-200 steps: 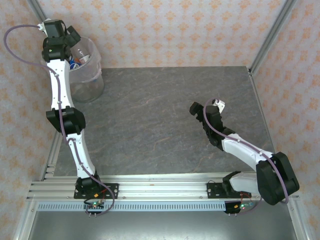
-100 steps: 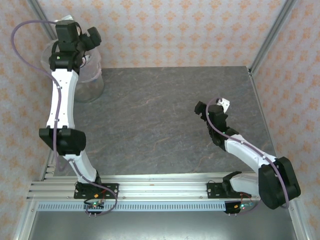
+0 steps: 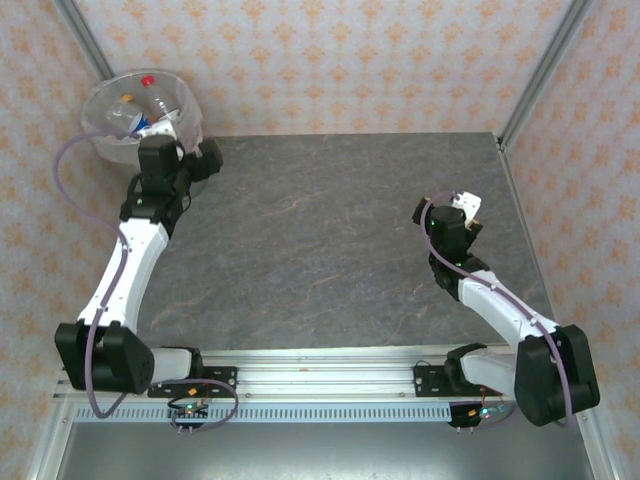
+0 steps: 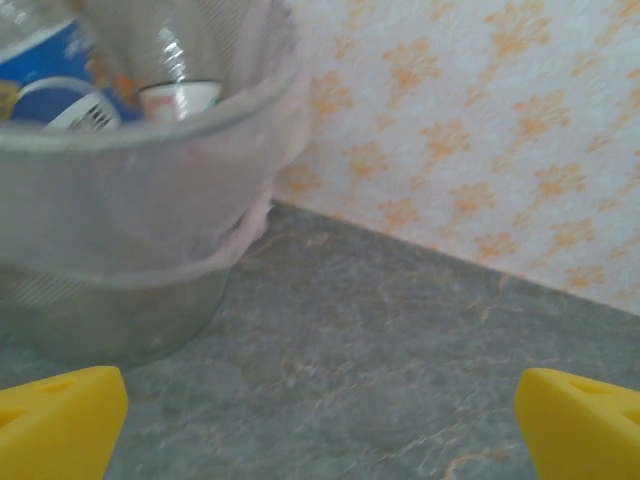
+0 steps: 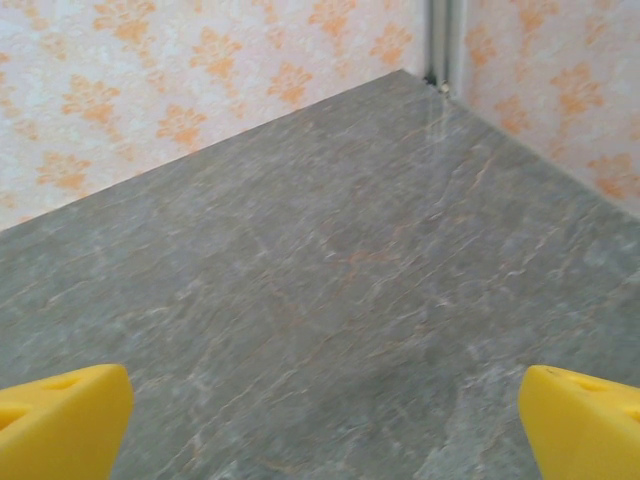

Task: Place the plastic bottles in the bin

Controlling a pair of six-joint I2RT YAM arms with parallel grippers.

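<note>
**Bottles look binned, now just back out without clipping the bin**

Starting nearest the bases: the white left arm (image 3: 128, 262) is folded back over its side of the grey marble-look tabletop (image 3: 320, 240). The white right arm (image 3: 500, 305) sits tucked on the other side. The right gripper (image 5: 320, 425) is spread wide with nothing between its yellow fingertips (image 5: 60, 415), just bare table under it. The left gripper (image 4: 320, 425) is the same deal, jaws wide apart and empty. It hangs just beside the near-right side of the round translucent grey-white bin (image 4: 120, 200) in the far left corner. The small clear plastic bottles (image 3: 140, 115) are piled inside it, and I can make out a blue label plus red and orange caps. I can't spot any bottle on the table, so I'd call the job basically done and this the retreat.

To do it well, I'd keep the left gripper heading straight back, away from the rim. The thin clear plastic liner (image 4: 255, 210) droops over the edge, so a finger could snag it and tip the light bin.

Versus a second ago: the left arm was stretched out with its gripper over the bin mouth, and now it's pulled back and bent. The right arm has swung slightly rightward. The bin hasn't budged as far as I can tell.
</note>
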